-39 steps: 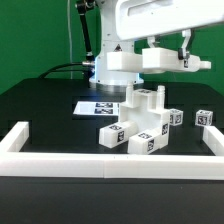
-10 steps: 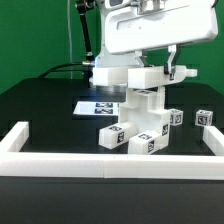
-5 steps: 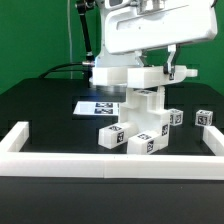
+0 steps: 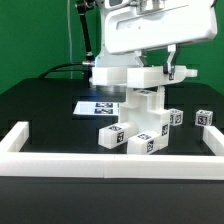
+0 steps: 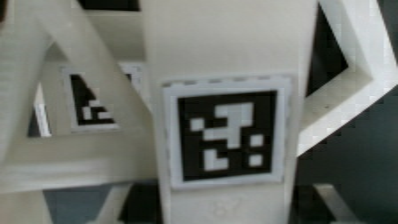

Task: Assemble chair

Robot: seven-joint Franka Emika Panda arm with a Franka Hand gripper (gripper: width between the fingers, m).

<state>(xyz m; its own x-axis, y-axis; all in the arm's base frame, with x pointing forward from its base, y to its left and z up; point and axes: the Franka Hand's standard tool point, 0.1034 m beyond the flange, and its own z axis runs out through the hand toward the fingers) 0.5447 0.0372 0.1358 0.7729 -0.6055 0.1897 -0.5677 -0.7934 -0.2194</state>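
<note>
Filling the rear as a flat green backdrop [image 4: 35, 35], possibly a curtain rather than a wall. Spreading below it as a matte black table [image 4: 40, 115], taking soft, even light. Running along the near edge and turning back at both ends as long white border rails [image 4: 90, 162]. Lying flat toward the back as the marker board [image 4: 84, 104].
</note>
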